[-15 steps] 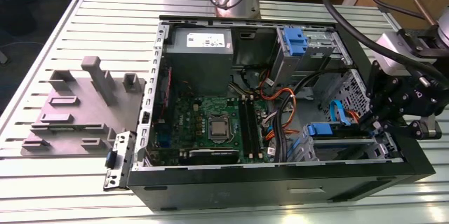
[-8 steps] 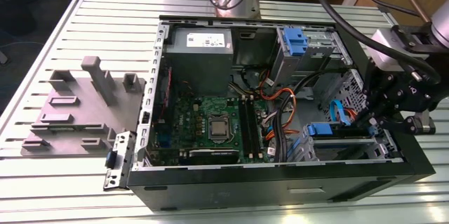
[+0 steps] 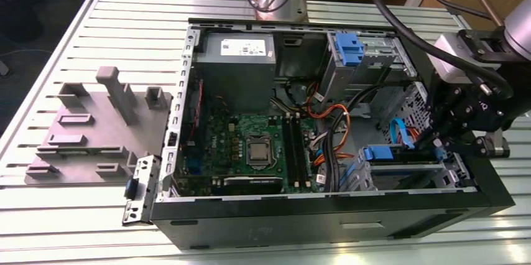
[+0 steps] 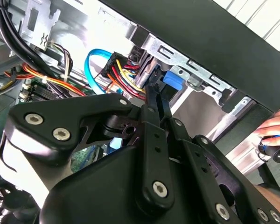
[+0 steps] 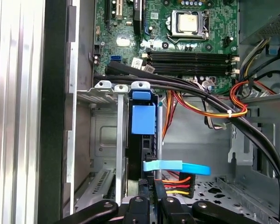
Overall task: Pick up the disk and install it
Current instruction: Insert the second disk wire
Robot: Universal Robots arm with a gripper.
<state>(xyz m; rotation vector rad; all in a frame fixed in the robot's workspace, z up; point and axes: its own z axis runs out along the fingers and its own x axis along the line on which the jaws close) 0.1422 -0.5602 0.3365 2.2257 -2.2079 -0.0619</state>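
disk [image 5: 142, 140] one, edge-on in cage slot [image 5: 104, 122], gripper [image 5: 151, 196] touching.

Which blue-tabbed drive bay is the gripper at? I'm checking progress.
The lower bay by the case's front edge; the gripper hangs there, far from the upper bay.

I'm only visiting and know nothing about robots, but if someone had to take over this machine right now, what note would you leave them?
Gripper: down inside the open computer case, at the drive cage near the case's front corner, on the exterior view's right. It's shut, perhaps on something thin.
Disk: standing on edge in the cage slot, blue tab showing, in line with the gripper.
Done: the disk has been picked up and brought into the cage.
Left: whether it is fully seated can't be judged.
Note: a person's hand is outside the case.
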